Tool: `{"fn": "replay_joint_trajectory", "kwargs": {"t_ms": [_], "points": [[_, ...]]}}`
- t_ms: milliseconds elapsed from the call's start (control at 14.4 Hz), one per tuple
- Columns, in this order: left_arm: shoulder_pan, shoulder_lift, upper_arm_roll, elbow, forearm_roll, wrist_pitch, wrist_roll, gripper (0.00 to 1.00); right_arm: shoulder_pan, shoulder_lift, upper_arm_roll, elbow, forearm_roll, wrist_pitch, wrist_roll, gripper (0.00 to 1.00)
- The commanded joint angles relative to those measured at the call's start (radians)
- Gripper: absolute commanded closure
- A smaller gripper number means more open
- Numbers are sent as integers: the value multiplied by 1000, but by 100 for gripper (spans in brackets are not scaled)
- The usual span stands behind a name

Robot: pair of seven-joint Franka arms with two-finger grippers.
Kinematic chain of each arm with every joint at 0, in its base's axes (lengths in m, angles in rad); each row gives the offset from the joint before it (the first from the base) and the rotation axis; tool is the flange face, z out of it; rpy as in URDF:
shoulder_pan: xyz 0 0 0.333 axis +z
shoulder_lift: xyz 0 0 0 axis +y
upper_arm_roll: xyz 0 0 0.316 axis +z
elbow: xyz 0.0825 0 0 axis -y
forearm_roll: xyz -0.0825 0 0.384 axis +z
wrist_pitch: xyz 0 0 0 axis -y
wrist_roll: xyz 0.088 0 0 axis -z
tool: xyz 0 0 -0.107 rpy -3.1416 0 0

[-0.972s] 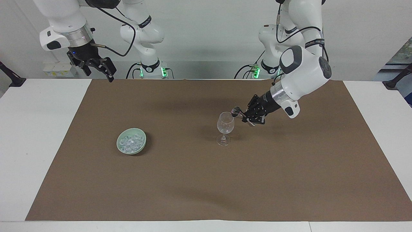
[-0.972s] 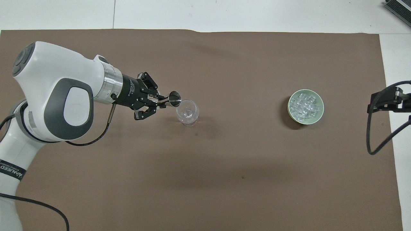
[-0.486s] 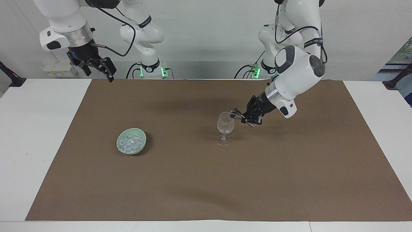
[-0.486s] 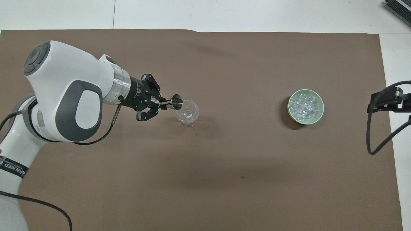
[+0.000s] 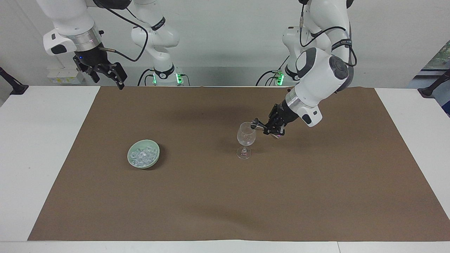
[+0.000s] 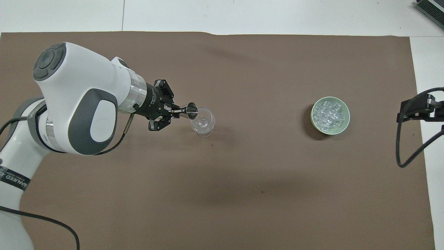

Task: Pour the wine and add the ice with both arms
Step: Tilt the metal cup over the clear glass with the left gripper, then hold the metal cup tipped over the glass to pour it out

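Note:
A clear stemmed wine glass (image 5: pixel 245 138) (image 6: pixel 203 123) stands upright near the middle of the brown mat. My left gripper (image 5: pixel 262 127) (image 6: pixel 178 111) is shut on a small metal jigger (image 5: pixel 254 124) (image 6: pixel 190 110), tipped with its mouth at the glass's rim. No wine shows; the glass looks clear. The ice (image 5: pixel 142 154) (image 6: pixel 329 114) lies heaped in a pale green bowl (image 5: pixel 158 151) (image 6: pixel 347 117) toward the right arm's end of the table. My right gripper (image 5: pixel 109 79) (image 6: pixel 412 109) waits open and empty, raised over the mat's edge at that end.
The brown mat (image 5: pixel 225 196) (image 6: pixel 242 194) covers most of the white table (image 5: pixel 42 147). A black cable (image 6: pixel 404 152) loops down from the right wrist.
The left arm's wrist and forearm have turned a little, keeping the jigger at the glass's rim and tipping it further. The right arm has not moved.

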Motion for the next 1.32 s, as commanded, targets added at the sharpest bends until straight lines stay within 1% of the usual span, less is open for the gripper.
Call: {"fn": "replay_joint_trajectory", "kwargs": {"t_ms": [0, 486, 625, 833, 972, 1250], "points": [[-19, 22, 14, 37, 35, -17, -34, 100, -6, -4, 3, -8, 5, 17, -17, 0], [-41, 24, 14, 48, 98, -18, -72, 100, -6, -4, 3, -8, 5, 17, -17, 0], [-56, 25, 12, 63, 135, -17, -95, 100, -6, -4, 3, -8, 5, 17, -19, 0], [-62, 33, 14, 69, 143, -21, -113, 100, -6, -4, 3, -8, 5, 17, -17, 0], [-84, 31, 14, 69, 190, -21, -124, 100, -6, -4, 3, -8, 5, 17, -17, 0], [-94, 31, 14, 74, 212, -37, -132, 100, -6, -4, 3, -8, 5, 17, -17, 0]]}}
